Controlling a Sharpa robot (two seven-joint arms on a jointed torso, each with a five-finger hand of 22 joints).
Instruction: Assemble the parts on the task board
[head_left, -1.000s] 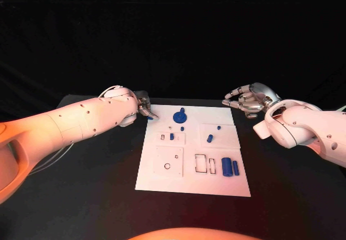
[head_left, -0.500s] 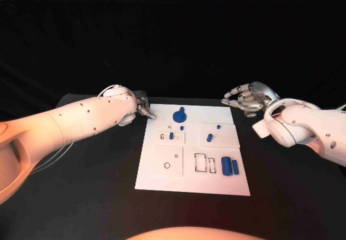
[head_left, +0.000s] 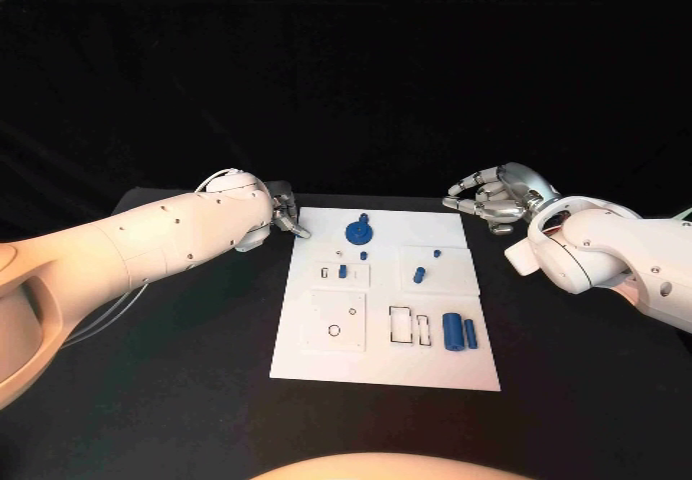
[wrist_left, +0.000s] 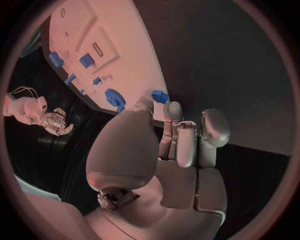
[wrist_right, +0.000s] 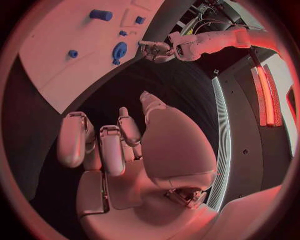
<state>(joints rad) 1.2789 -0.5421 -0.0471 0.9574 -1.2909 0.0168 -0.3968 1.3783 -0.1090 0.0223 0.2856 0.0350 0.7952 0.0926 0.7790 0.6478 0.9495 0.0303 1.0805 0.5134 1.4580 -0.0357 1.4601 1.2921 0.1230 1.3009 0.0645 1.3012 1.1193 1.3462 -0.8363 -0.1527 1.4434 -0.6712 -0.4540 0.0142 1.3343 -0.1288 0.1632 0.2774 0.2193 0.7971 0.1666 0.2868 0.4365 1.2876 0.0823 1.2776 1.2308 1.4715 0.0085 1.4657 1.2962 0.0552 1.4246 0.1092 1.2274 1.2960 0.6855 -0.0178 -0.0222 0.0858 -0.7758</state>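
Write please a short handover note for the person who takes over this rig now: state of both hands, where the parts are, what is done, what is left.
Left hand: at the far left corner of the task board, fingers part open at a small blue part, not yet gripping it.
Right hand: off the board's far right corner, fingers curled, holding nothing.
On the board: a round blue part at the far end, small blue pieces in the middle, blue cylinders at the near right.
Done: cannot tell. Left: place the part at the left hand; several outlined slots look empty.
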